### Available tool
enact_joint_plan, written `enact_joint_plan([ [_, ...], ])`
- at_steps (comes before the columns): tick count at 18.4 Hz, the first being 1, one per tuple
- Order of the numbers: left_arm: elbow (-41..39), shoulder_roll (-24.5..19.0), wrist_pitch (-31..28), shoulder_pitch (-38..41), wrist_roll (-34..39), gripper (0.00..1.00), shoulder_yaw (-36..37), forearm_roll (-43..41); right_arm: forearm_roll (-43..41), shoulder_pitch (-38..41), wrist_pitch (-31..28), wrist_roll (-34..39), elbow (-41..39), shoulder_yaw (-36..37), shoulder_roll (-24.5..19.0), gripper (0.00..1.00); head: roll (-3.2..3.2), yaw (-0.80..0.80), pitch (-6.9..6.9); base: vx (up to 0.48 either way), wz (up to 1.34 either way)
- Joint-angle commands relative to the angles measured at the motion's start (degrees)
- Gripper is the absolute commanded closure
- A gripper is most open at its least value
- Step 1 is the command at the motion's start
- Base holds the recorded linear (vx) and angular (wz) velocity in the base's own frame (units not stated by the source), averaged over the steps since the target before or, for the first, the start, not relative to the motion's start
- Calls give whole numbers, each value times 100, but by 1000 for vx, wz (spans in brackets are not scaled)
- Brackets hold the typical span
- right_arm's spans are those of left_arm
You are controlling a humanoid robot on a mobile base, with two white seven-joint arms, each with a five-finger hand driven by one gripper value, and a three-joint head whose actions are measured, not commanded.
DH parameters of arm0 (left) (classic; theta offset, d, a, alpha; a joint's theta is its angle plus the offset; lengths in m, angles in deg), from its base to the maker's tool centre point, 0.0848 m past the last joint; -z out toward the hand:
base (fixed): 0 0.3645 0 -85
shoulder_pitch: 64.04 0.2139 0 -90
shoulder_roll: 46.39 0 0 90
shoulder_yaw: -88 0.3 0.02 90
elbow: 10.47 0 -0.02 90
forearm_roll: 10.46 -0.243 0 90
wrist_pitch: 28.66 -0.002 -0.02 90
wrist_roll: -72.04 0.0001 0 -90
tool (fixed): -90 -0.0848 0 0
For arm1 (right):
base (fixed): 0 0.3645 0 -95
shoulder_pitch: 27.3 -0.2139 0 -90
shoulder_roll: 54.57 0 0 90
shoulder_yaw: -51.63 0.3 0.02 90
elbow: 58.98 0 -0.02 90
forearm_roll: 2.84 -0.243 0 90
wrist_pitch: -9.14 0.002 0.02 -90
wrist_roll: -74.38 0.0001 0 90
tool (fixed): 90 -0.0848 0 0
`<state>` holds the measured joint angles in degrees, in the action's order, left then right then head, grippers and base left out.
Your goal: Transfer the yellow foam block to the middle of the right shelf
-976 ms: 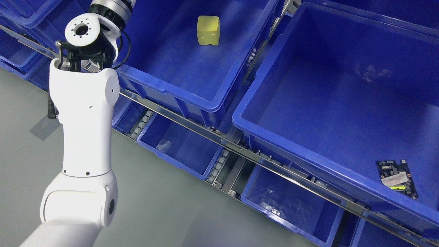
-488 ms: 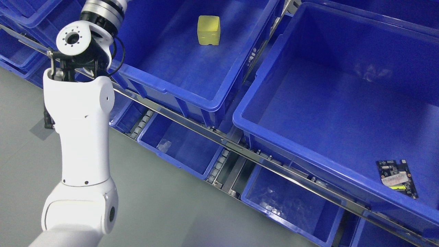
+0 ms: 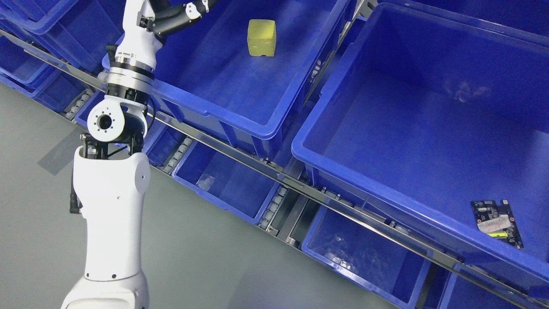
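The little yellow foam block (image 3: 260, 37) sits on the floor of the big blue plastic bin (image 3: 240, 122) on the left, and the robot's left hand (image 3: 180, 15) above it is cut off, so I cannot tell its fingers.

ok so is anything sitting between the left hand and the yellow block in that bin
Nothing visible does. The yellow foam block sits alone on the bare floor of its blue bin, and the left hand is at the top edge over the same bin, with only open bin floor between them.
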<state>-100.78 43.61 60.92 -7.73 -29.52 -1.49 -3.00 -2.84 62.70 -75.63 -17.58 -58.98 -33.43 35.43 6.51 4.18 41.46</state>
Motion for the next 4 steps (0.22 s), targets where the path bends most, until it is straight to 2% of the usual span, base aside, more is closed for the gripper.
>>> enact_joint_plan([
  [1, -391, -100, -169, 442, -5, 0, 143, 0, 18, 9, 22, 2, -100, -1, 100, 0, 0, 0, 0, 0, 0],
  [4, -391, -100, -187, 442, -5, 0, 151, 0, 18, 9, 22, 2, -100, -1, 100, 0, 0, 0, 0, 0, 0],
])
